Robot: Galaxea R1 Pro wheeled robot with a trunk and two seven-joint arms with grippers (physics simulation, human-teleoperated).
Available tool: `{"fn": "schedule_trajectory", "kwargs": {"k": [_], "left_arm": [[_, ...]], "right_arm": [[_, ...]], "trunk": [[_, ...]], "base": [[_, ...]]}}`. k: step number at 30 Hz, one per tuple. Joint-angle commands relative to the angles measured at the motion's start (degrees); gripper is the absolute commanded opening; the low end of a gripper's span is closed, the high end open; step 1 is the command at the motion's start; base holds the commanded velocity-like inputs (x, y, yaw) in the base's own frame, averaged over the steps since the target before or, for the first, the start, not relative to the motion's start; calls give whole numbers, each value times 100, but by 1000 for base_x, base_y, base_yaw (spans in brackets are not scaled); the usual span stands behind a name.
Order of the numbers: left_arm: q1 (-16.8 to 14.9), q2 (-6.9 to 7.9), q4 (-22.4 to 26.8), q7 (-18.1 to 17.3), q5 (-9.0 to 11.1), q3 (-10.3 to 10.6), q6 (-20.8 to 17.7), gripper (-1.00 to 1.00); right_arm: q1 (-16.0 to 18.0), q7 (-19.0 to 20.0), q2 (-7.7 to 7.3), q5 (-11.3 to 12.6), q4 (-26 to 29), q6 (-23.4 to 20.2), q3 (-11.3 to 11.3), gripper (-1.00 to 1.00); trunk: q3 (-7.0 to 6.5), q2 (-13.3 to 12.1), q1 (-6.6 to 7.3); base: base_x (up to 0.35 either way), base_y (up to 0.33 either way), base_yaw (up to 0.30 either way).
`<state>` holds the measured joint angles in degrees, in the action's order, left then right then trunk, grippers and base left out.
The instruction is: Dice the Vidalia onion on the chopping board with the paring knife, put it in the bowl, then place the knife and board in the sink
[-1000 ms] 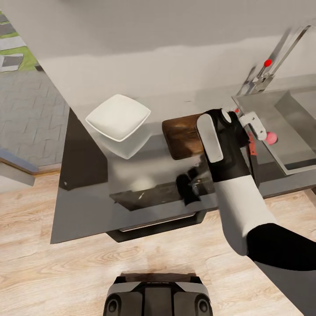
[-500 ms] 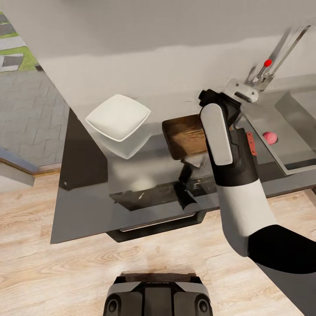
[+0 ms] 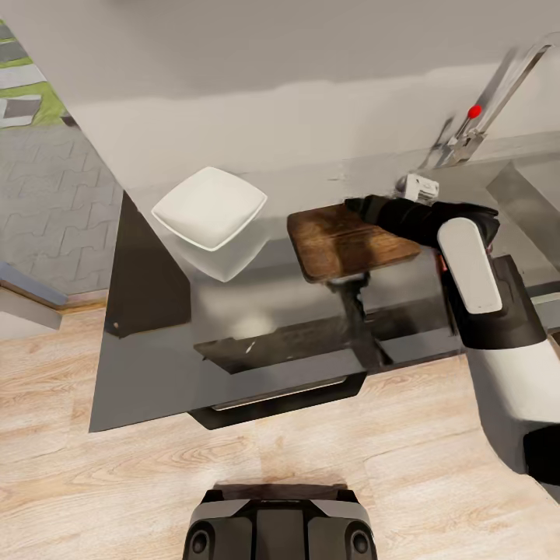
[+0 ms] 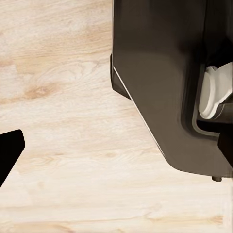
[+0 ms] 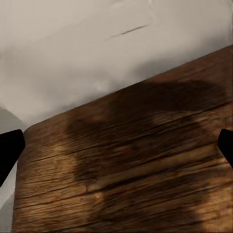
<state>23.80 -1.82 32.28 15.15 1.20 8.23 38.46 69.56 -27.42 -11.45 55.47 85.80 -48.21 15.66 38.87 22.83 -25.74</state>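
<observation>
The right gripper (image 3: pixel 365 208), jaws wide and empty, has swung from the sink (image 3: pixel 537 194) over the chopping board (image 3: pixel 342 241) (onion unfetched).

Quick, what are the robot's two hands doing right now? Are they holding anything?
Left gripper: cannot tell if open or shut; one fingertip shows over the wooden floor.
Right gripper: open, holding nothing, fingers spread above the chopping board.

The white bowl (image 3: pixel 208 207) sits toward the bench's (image 3: pixel 155 365) left end, the chopping board (image 3: pixel 346 243) mid-bench beside it; the right end effector (image 3: pixel 359 207) hovers over the board's far edge.
</observation>
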Motion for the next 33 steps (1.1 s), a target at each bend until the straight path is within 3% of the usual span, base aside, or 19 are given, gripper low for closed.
{"fn": "schedule_trajectory", "kwargs": {"k": [1,2,5,7,9,12,13,16,19,23,33], "left_arm": [[2,1,6,41,12,29,6,100],[2,-4,3,41,12,29,8,100],[2,-9,0,41,12,29,11,100],[2,-11,-1,41,12,29,12,100],[2,-11,-2,41,12,26,12,100],[2,-11,-2,41,12,24,12,100],[2,-11,1,41,10,24,14,100],[2,-12,5,41,10,22,18,100],[2,-12,4,41,11,21,20,100],[2,-12,0,42,12,22,21,100],[2,-12,-2,49,12,21,13,100]], "right_arm": [[-22,30,-103,70,79,-5,12,100],[-103,149,-262,76,225,-8,14,100],[-515,308,-478,73,511,16,16,100],[-1031,388,-551,-72,628,309,16,100],[-1232,440,-563,-221,651,580,18,100],[-1557,609,-572,-700,675,1265,121,100],[-1690,746,-575,-1156,683,1748,397,100],[-1787,855,-576,-1646,713,2335,853,100],[-1823,909,-577,-1810,754,2707,1023,100],[-1836,1033,-577,-1869,778,2974,1083,100],[-1841,1261,-564,-1897,797,3098,1070,100]], "trunk": [[7,9,-4],[7,9,-4],[7,9,-4],[7,9,-4],[7,9,-4],[7,9,-4],[7,9,-4],[7,9,-4],[7,9,-4],[7,9,-4],[7,9,-4]], "base": [[0,0,0],[0,0,0],[0,0,0],[0,0,0],[0,0,0],[0,0,0],[0,0,0],[0,0,0],[0,0,0],[0,0,0],[0,0,0]]}}
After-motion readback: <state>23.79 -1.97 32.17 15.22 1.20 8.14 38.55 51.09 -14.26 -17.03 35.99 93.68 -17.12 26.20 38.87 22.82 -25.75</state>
